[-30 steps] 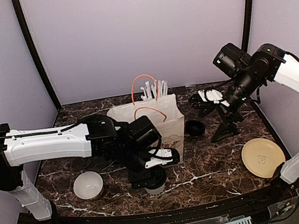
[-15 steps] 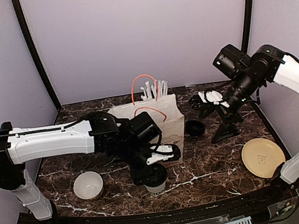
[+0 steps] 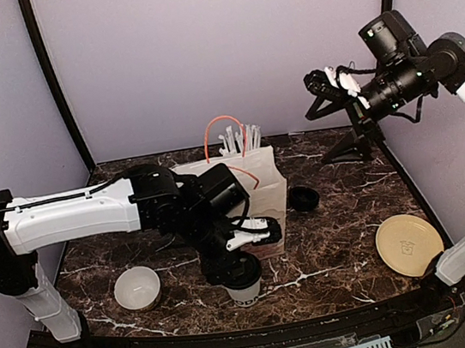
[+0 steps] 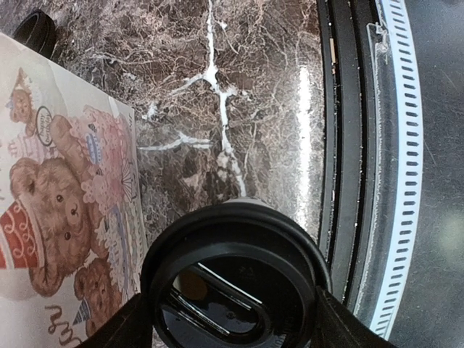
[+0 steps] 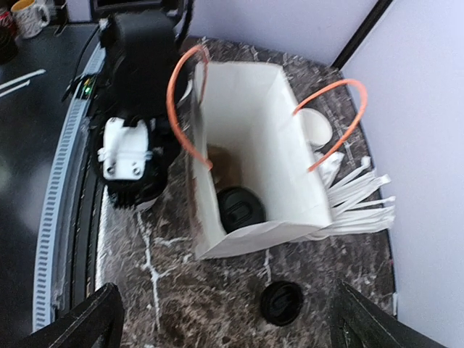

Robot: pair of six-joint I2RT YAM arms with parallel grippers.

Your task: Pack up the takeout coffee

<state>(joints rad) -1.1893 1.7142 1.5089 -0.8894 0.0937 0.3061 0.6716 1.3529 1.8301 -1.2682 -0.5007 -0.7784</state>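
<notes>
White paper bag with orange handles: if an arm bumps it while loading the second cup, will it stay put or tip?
The white paper bag with orange handles stands open, thin-walled, so it would probably flex rather than resist. On the polished marble table it may slide easily. The black-lidded cup apparently inside likely weights its base, helping against tipping.

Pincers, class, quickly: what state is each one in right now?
Left pincer: straddling the cup and gripping it.
Right pincer: open, empty.
</notes>
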